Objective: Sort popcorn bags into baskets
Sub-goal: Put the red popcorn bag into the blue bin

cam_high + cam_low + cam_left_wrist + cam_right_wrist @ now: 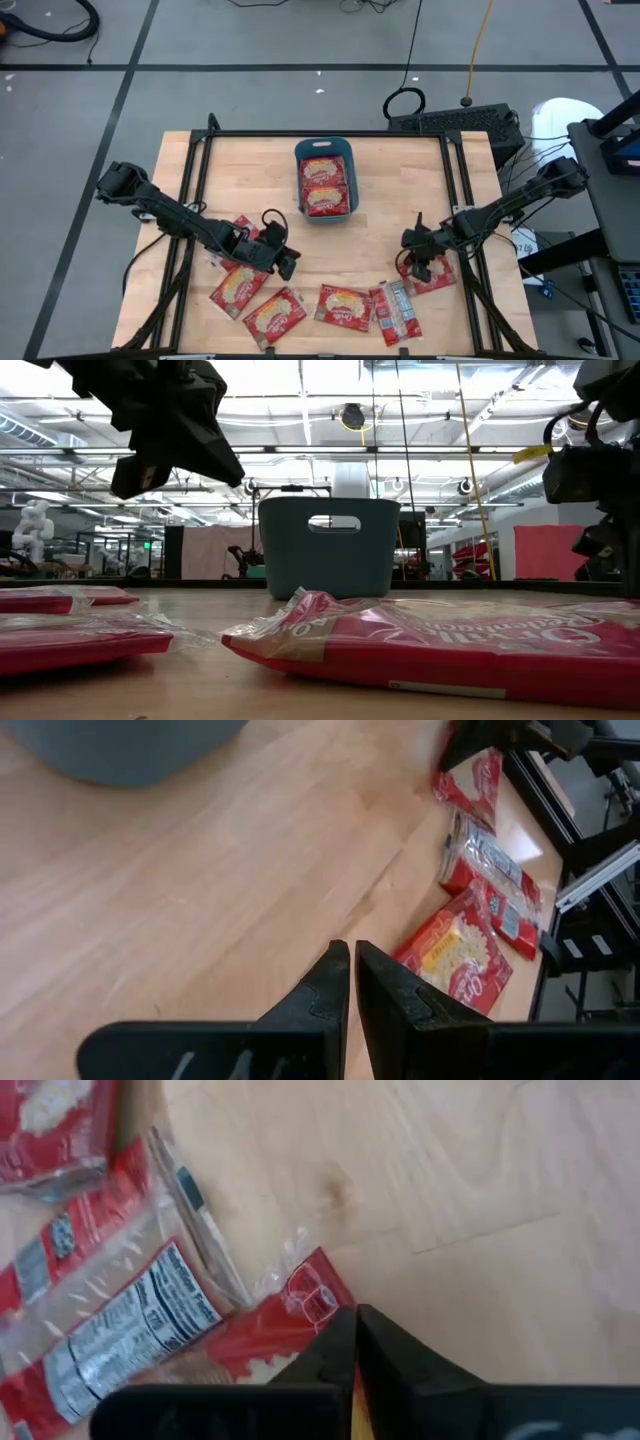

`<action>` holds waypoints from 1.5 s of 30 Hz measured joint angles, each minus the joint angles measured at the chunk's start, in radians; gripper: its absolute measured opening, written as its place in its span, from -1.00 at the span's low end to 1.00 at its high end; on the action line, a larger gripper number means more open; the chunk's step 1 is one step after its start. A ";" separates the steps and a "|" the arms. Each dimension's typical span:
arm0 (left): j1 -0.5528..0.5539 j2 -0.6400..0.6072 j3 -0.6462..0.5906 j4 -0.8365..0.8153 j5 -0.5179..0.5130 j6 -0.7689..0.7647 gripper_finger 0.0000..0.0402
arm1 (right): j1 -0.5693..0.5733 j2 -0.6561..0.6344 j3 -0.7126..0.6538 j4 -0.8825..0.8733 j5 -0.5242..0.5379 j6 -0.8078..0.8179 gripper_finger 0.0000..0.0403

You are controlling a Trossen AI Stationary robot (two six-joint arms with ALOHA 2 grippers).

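Note:
The teal basket [298, 172] [330, 550] stands at the table's far middle with two red popcorn bags [325, 186] lying flat in it. Several more bags lie flat along the near part of the table [343, 306], one with its silvery printed back up [397, 312] [110, 1335]. My left gripper [287, 263] [351, 948] is shut and empty above bare wood, right of the bags at the near left [241, 287]. My right gripper [414, 252] [356, 1313] is shut over the corner of a red bag [437, 277] [312, 1295]. My right gripper's shut fingers come from the table's right side over the red bag's corner [320, 1285]. The fingers themselves hide the spot under their tips, and I cannot tell whether they touch the bag. The bag lies flat on the table.
A black frame rail [330, 134] runs along the table's far edge and down both sides. Bare wood [350, 250] lies between the two grippers and in front of the basket. In the low view a bag [450, 645] lies close to the near edge.

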 joint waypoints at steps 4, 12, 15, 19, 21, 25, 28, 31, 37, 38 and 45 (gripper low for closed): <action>-0.001 0.000 0.000 -0.002 0.000 0.006 -0.87 | -0.001 0.000 0.012 0.002 -0.001 0.027 -1.00; -0.006 0.000 0.000 0.006 0.000 -0.027 -0.87 | 0.000 0.000 0.124 -0.104 -0.025 0.026 -0.99; -0.008 0.000 0.000 0.005 0.000 -0.035 -0.87 | 0.029 0.000 0.153 -0.113 -0.070 0.028 -0.90; -0.008 0.000 0.000 0.004 0.001 -0.036 -0.87 | 0.119 -0.001 0.160 -0.109 -0.086 0.060 -0.65; -0.009 0.000 0.000 0.005 0.004 -0.038 -0.87 | 0.176 -0.001 0.160 -0.108 -0.085 0.051 -0.51; -0.018 0.000 0.000 0.005 0.009 -0.043 -0.87 | 0.301 0.000 0.160 -0.107 -0.051 -0.087 -0.24; -0.023 0.000 0.000 0.003 0.009 -0.044 -0.87 | 0.364 0.007 0.160 -0.080 0.013 -0.221 -0.07; -0.026 0.000 0.000 0.003 0.009 -0.044 -0.87 | 0.393 0.032 0.160 -0.039 0.076 -0.333 0.10; -0.030 0.000 0.000 0.002 0.010 -0.046 -0.87 | 0.395 0.163 0.160 -0.026 0.084 -0.462 0.31; -0.030 0.000 0.000 0.002 0.010 -0.045 -0.87 | 0.395 0.189 0.160 -0.015 0.084 -0.479 0.30; -0.029 0.000 0.000 -0.003 0.010 -0.045 -0.87 | 0.395 0.345 0.164 0.063 0.134 -0.578 0.02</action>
